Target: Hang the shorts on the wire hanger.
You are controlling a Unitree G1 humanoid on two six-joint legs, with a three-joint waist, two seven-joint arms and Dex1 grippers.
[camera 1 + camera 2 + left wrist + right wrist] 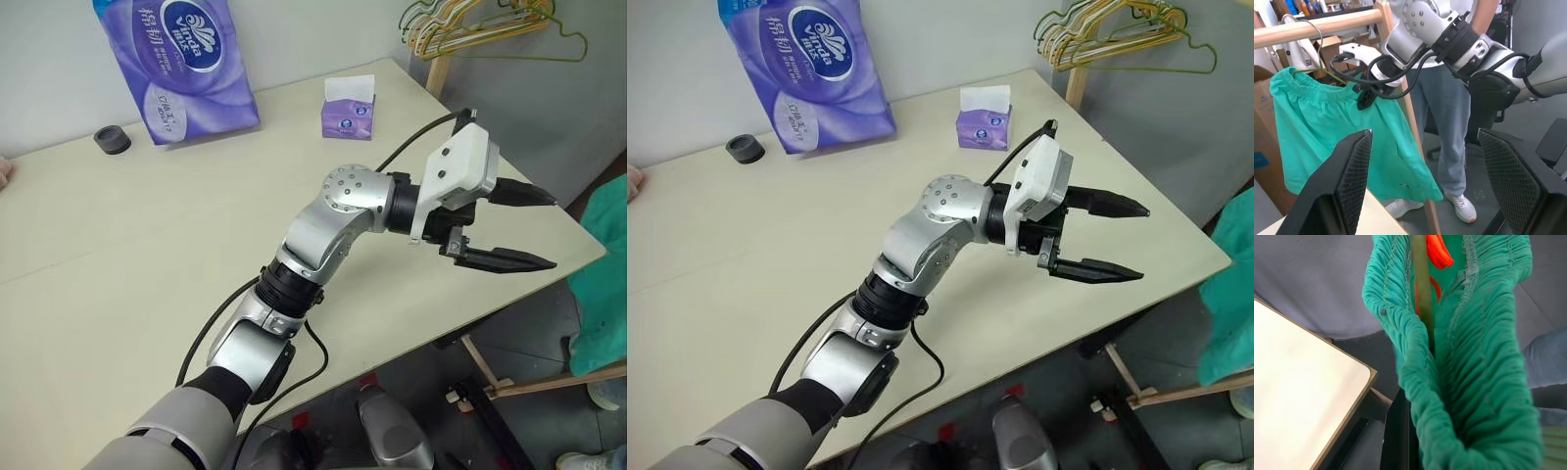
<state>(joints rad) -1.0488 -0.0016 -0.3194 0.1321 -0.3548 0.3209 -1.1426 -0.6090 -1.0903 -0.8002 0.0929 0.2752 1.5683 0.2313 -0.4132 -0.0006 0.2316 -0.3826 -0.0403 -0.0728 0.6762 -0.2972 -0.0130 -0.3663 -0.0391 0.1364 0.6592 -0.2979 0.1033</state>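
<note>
We stand over a pale cream table set against a light wall, its far corner meeting a wooden post that carries a bunch of gold and green hangers; past the table's near edge the floor is dark. Our left gripper reaches out over the table's right edge with its two black fingers spread wide and nothing between them. Well behind it on the table we count one large purple pack of tissue paper, one small purple tissue box and one black ring. Beyond the left gripper's fingertips, off the table's edge, the teal-green shorts hang from the wire hanger, whose hook sits over a wooden rail; in the head view a strip of the same teal cloth shows at the right border, past the fingers. In the left wrist view our right gripper is at the shorts' waistband, near the rail's upright, and a person in jeans and white shoes stands just behind. The right wrist view looks straight into the gathered waistband, with the hanger's olive wire running down the middle and an orange cord above it; the right fingers are closed at the waistband, though we cannot tell whether they grip cloth or wire. We count one pair of shorts and one hanger holding them.
</note>
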